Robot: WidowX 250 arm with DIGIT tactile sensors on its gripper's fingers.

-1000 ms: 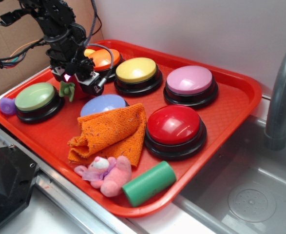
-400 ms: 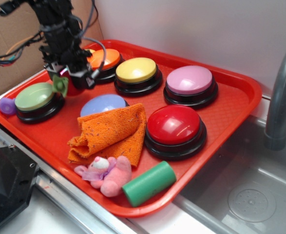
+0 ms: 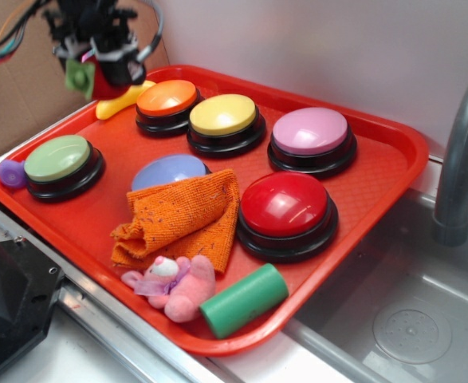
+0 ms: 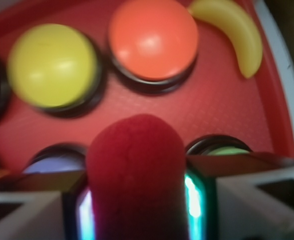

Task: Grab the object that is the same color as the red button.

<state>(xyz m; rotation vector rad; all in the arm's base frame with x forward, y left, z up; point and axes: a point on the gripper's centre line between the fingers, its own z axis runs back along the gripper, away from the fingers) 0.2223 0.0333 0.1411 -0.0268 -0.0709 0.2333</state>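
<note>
My gripper (image 3: 100, 68) hangs high over the tray's far left corner, shut on the object (image 3: 102, 86), a small fuzzy red plush ball with a green felt leaf (image 3: 78, 77). In the wrist view the object (image 4: 136, 170) fills the space between my two fingers (image 4: 81, 210), squeezed on both sides, and my gripper (image 4: 136, 210) is well above the tray. The red button (image 3: 285, 206), a large glossy dome on a black base, sits at the tray's right front, far from the gripper.
The red tray (image 3: 393, 171) holds orange (image 3: 167, 97), yellow (image 3: 222, 115), pink (image 3: 310, 132), green (image 3: 57, 158) and blue (image 3: 170, 171) buttons, a yellow banana (image 3: 120, 100), an orange cloth (image 3: 182, 217), a pink plush toy (image 3: 178, 286) and a green cylinder (image 3: 243, 300). A sink (image 3: 409, 311) and faucet (image 3: 461, 152) lie to the right.
The gripper has risen from the tray surface near the green button, carrying the red plush ball up and toward the back left. The banana behind it has come into view.
</note>
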